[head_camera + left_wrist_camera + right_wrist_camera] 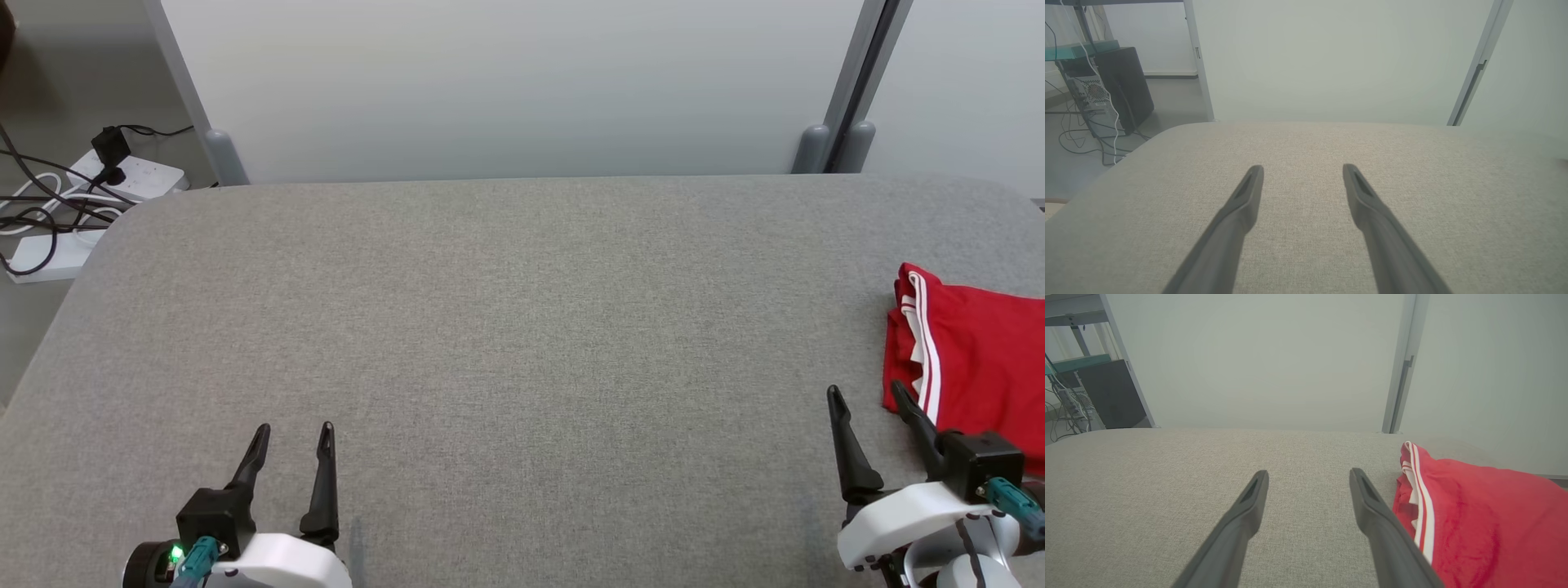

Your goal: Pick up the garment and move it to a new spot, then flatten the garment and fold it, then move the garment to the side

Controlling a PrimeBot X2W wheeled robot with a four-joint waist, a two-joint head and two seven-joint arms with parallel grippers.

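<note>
garment [976, 359] is lying at the right edge of the tabletop [522, 310]
left gripper [294, 426] is hovering released over the grey surface; right gripper [864, 390] is hovering released too, one finger just beside the red cloth.

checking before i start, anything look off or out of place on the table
Nothing spilled or damaged. The red garment sits far right on the table, its striped left edge bunched in uneven layers rather than lying flat.
</note>
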